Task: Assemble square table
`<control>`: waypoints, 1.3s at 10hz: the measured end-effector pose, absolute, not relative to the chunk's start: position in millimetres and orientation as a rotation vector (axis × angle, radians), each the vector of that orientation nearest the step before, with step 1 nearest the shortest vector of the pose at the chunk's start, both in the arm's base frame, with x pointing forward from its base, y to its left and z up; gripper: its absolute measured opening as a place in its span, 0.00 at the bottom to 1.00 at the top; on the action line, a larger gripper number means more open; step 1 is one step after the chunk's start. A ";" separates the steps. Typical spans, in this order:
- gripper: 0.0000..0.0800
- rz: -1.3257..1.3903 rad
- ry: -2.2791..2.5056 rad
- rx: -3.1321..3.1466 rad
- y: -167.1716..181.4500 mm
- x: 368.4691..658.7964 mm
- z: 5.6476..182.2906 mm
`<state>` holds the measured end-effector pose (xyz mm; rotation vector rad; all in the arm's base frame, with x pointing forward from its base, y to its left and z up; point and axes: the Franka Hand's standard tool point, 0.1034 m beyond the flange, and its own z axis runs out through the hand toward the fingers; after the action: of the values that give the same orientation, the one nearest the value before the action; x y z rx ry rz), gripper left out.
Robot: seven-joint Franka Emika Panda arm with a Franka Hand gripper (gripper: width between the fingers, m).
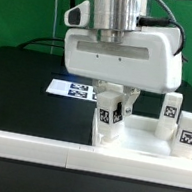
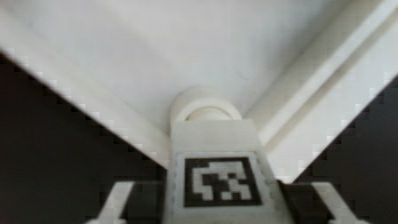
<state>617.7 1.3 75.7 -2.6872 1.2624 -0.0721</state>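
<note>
Scanning from the exterior view's left: you have the rail point(image 1: 25, 145) running along the front edge of the black table point(image 1: 16, 76), low and white, with a raised end at the far left. Behind it, further back, the marker board point(image 1: 73, 88) lies flat on the table.

Centre: your gripper point(image 1: 110, 109) hangs under the big white wrist housing, pointing down. A tagged leg point(image 1: 107, 119) stands upright between the fingers, its tag facing the camera. The pincer is narrowed and clamped on that leg; in the wrist view the fingers point(image 2: 121, 203) sit tight against both sides of the leg point(image 2: 217, 165), tag up toward the lens, with the rounded end of the leg pointing away. So the held leg is directly in the pincer, not beside it.

Below and around the leg sits the white panel point(image 1: 142, 140), lying flat just behind the rail. The wrist view shows the panel point(image 2: 107, 70) with two raised rims converging toward a corner hidden behind the leg's body. You cannot tell whether the leg's end touches the panel or hovers just off it.

Right: two more legs stand upright at the panel's right side, well apart from the pincer — one point(image 1: 171, 110) further back, one point(image 1: 187, 132) nearer the camera, tags facing front.
</note>
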 end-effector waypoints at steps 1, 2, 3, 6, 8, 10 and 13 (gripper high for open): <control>0.36 -0.060 1.459 -2.578 9.7 616.3 74.6; 0.36 -0.039 1.577 -2.502 16.4 615.3 71.9; 0.36 -0.021 1.778 -2.344 23.3 615.9 69.7; 0.36 0.001 1.896 -2.231 25.5 617.7 69.2; 0.67 0.000 1.880 -2.245 26.1 617.5 69.0; 0.78 0.006 1.698 -2.389 27.1 616.3 71.4; 0.81 -0.004 1.329 -2.619 27.7 616.2 75.4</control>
<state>616.2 27.7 75.4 -2.6191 1.3287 -0.0040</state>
